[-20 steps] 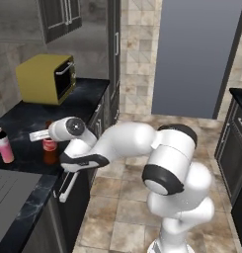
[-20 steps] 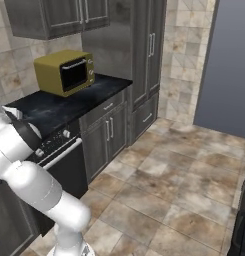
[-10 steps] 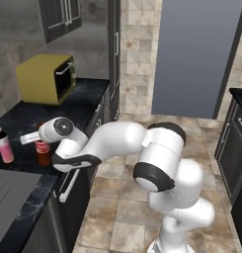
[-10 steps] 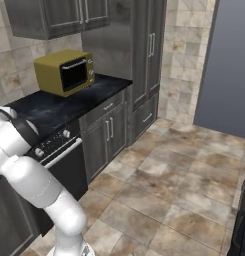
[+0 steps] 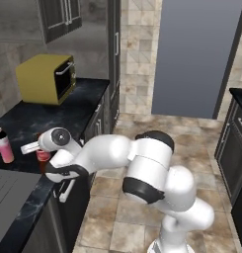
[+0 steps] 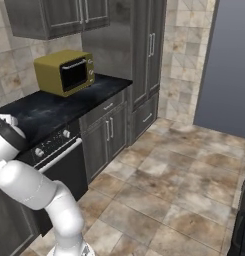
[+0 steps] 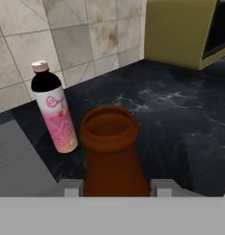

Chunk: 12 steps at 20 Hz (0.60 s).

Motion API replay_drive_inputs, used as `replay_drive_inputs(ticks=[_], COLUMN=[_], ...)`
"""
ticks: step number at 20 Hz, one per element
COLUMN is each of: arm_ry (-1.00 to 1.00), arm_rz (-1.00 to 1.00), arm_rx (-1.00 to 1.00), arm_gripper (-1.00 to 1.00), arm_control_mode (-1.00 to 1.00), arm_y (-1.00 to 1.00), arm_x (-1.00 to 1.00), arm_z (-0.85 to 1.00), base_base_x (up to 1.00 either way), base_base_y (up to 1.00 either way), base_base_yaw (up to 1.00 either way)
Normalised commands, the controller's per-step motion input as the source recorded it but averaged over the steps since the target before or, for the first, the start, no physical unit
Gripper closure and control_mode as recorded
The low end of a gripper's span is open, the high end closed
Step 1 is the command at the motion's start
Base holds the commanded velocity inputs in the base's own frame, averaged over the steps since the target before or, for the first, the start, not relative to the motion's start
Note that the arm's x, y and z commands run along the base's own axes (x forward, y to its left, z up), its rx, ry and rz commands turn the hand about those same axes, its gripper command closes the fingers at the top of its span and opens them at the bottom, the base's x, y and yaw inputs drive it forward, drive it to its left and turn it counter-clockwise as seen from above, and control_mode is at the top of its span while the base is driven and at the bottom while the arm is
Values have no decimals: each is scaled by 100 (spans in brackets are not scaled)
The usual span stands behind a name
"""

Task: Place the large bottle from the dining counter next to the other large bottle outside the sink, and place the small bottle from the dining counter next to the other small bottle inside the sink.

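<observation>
- Step in hand: carrying the large brown bottle (image 7: 112, 156) to its place beside the pink bottle (image 7: 53, 112), outside the sink (image 5: 9, 190).
- The jaws are clamped on the brown bottle's neck; it hangs over the black counter (image 7: 178, 114), near the pink bottle but apart from it.
- A yellow microwave (image 5: 46, 78) stands further along the counter.
- Next, likely: lower it upright just beside the pink bottle, then release.

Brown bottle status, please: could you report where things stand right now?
End effector closed on brown bottle, upright over black counter. Pink bottle stands close beside it, apart, near the sink. Nothing between them.
</observation>
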Motion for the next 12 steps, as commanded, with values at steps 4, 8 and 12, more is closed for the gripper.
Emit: replay_drive_inputs(ticks=[4, 8, 12], arm_ry=[0, 0, 0], arm_rz=[0, 0, 0], arm_rx=[-2, -1, 0], arm_gripper=[100, 100, 100], arm_control_mode=[-100, -100, -100], arm_y=[2, 3, 0], arm_x=[0, 0, 0], arm_z=[-37, -30, -17], base_base_x=[0, 0, 0], base_base_y=[0, 0, 0], base_base_yaw=[0, 0, 0])
